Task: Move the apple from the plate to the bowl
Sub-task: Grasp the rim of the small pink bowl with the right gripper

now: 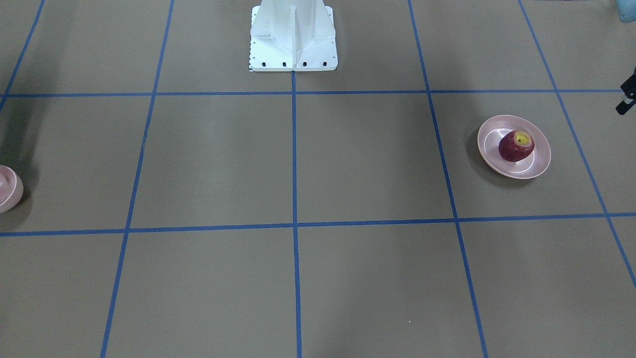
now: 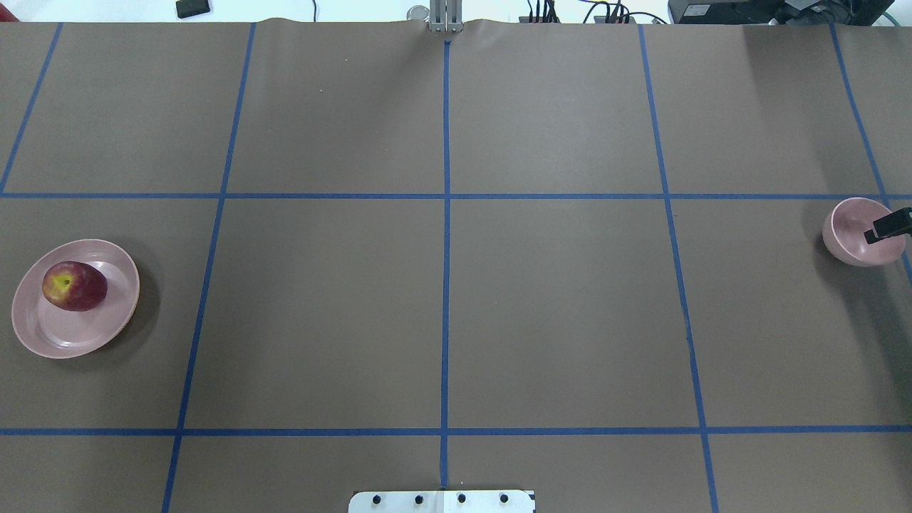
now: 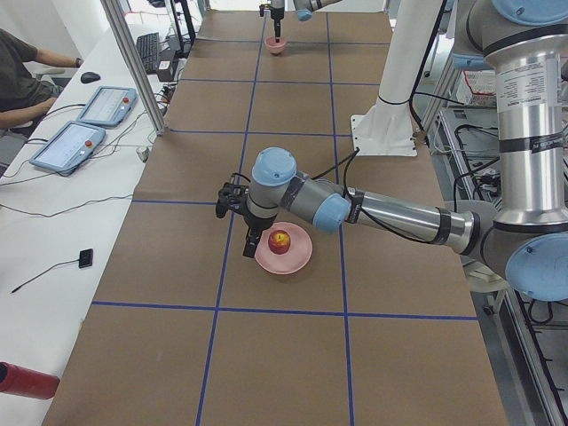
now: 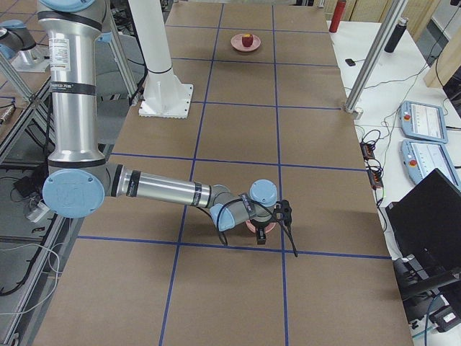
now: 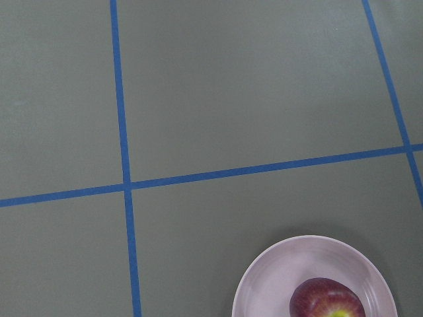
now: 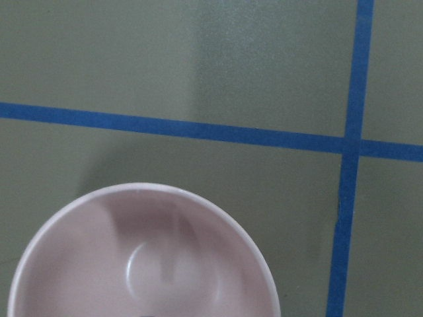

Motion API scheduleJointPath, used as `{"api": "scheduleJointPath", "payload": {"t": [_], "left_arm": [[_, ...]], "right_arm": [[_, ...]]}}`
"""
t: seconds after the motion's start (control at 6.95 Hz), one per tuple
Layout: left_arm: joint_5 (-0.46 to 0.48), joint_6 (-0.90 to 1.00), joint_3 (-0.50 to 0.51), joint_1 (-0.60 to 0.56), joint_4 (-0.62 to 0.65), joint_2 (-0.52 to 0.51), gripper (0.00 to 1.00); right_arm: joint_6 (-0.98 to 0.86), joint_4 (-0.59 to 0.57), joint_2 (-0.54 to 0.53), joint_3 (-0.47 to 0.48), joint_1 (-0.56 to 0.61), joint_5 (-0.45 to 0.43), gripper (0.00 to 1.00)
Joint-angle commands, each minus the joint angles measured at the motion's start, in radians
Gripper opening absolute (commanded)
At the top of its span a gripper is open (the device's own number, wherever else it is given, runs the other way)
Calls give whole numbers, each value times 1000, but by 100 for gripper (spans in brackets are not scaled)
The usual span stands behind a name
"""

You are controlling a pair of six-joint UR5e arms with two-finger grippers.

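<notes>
The apple [image 3: 280,240] sits on the pale pink plate [image 3: 300,261] at the near, left end of the desk [image 3: 293,355], with its yellow stem patch turned upward. The left gripper [image 3: 250,241] hangs near the plate and clear of the apple; I cannot tell how far apart its fingers stand. At the far end, the right gripper [image 2: 887,226] hovers over the small pink bowl [image 2: 848,229], and its finger spread cannot be told either.

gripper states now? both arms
Left gripper: cannot tell open or shut; apple lies on the plate.
Right gripper: cannot tell; by the bowl.
</notes>
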Motion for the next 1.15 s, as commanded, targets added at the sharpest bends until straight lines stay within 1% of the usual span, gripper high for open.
{"api": "scheduleJointPath", "payload": {"t": [0.0, 0.29, 0.43, 0.58, 0.72, 0.86, 1.01], "left_arm": [[0, 4, 0, 1, -2, 4, 98], [2, 4, 0, 0, -10, 4, 98], [2, 4, 0, 0, -10, 5, 98], [2, 5, 0, 0, -10, 5, 98], [2, 5, 0, 0, -10, 5, 98], [2, 5, 3, 1, -33, 19, 98], [2, -1, 5, 1, -41, 21, 98]], "right_arm": [[-6, 2, -3, -3, 0, 13, 0], [-1, -1, -3, 38, 2, 24, 0], [-1, -2, -9, 28, 2, 62, 0], [11, -6, -3, 64, 5, 114, 0], [139, -12, 6, 130, 2, 121, 0], [345, -12, 63, 185, -56, 122, 0], [541, -14, 177, 181, -154, 115, 0]]}}
